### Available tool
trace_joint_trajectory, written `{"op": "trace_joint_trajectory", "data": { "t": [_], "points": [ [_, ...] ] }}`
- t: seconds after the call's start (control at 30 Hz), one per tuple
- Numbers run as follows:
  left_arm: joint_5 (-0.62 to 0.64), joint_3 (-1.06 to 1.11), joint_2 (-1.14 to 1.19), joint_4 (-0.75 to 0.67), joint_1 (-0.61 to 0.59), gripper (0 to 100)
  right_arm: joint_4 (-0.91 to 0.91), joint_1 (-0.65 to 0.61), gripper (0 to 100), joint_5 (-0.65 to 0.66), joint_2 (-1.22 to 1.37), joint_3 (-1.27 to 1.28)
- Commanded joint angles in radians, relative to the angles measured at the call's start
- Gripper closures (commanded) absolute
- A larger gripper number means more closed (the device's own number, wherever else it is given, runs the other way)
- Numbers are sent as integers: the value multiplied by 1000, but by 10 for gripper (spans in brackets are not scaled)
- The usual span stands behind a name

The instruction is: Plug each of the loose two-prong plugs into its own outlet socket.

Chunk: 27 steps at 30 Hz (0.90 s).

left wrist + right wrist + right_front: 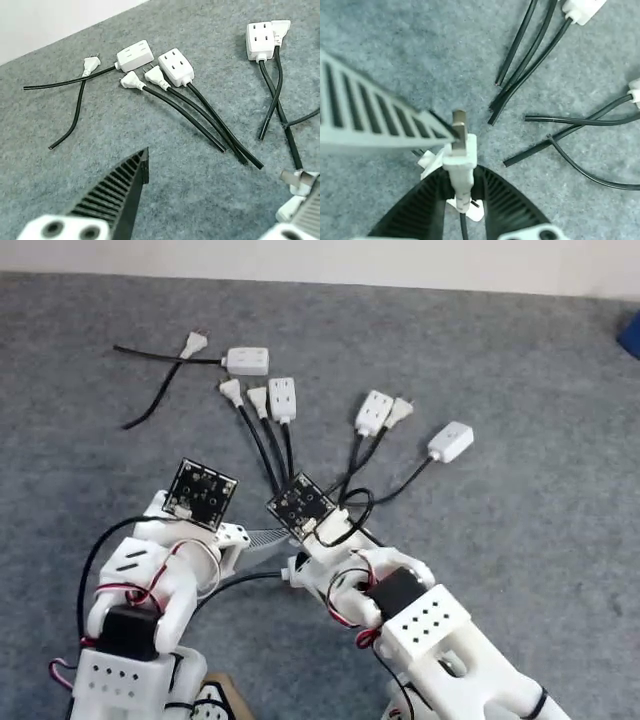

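Around the middle of the grey carpeted surface [560,440], the right gripper [462,172] is clamped on a white two-prong plug [459,155]. Its black fingers [492,192] pinch the plug body from both sides. The metal prongs point toward the far edge, and the black cord runs back between the fingers. Whether this plug touches the surface cannot be told.

The left gripper [220,185] gapes wide beside it and holds nothing. One ribbed finger [380,120] ends just beside the held plug's prongs, while the other ribbed finger [125,190] stands well apart.

Beyond the grippers, three black cords [210,125] fan toward the far edge. They end in two loose white plugs [231,392] [258,400] and a white three-outlet socket block [282,398], which lie side by side. To their right is a second white socket block [372,412] with a third loose white plug [400,410] right against it. A lone white socket block [450,442] lies further right.

Nearest the far left corner is the farthest white socket block [247,361], whose cord runs left. Just beside it is a small white plug [195,342] whose cord crosses that one.
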Motion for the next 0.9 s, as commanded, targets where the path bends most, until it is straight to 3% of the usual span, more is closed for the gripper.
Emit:
{"op": "trace_joint_trajectory", "data": {
  "t": [0.0,0.5,0.87],
  "points": [
    [-11,-2,12,-26,13,532,-71,-18,992,3,-22,-13],
    [-40,67,12,-87,19,533,134,-19,992,3,-168,-125],
    [-44,70,12,-92,18,533,268,-110,992,11,-206,-251]
  ]
}}
